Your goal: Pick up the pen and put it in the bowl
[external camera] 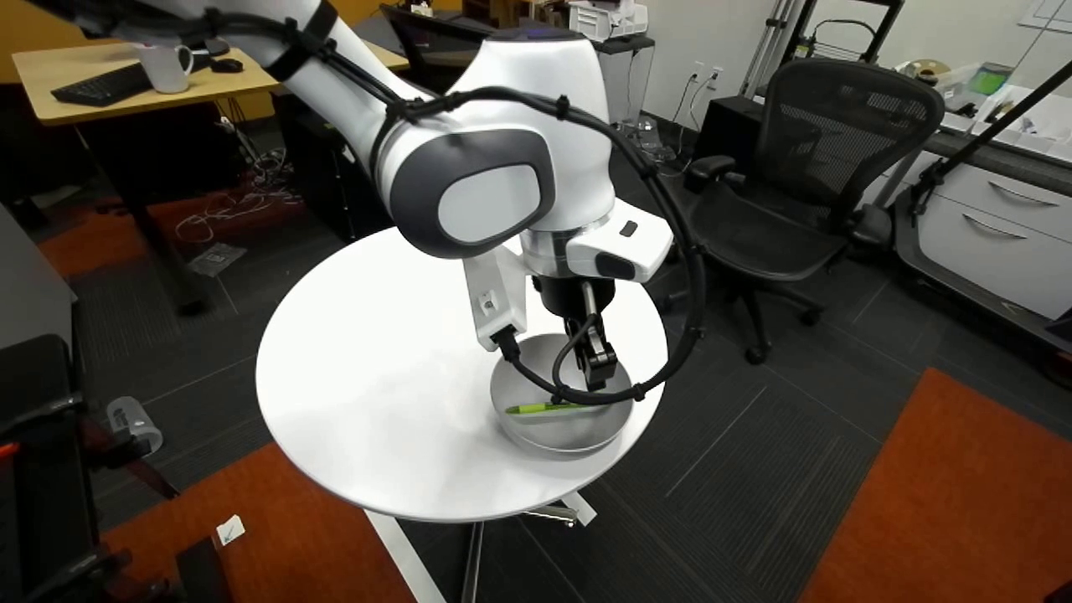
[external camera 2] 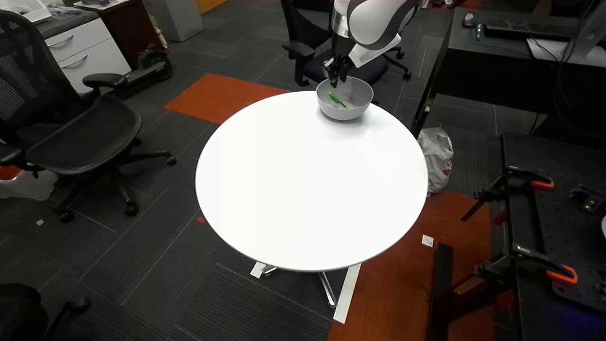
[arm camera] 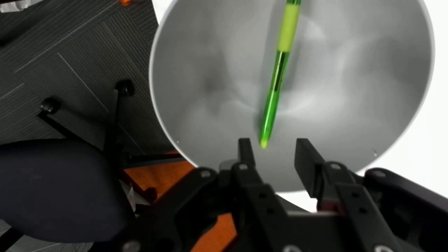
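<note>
The bright green pen lies inside the grey bowl, resting on its inner surface. In an exterior view the pen and the bowl show near the edge of the white table. In the wrist view the pen runs lengthwise across the bowl, its far end cut off by the frame. My gripper is open and empty, with a gap between its fingers. It hovers over the bowl, above one end of the pen, and shows in both exterior views.
The bowl stands on a round white table, close to its edge. A black cable loops from the arm and hangs in front of the bowl. Office chairs stand around the table. A desk with a mug is behind.
</note>
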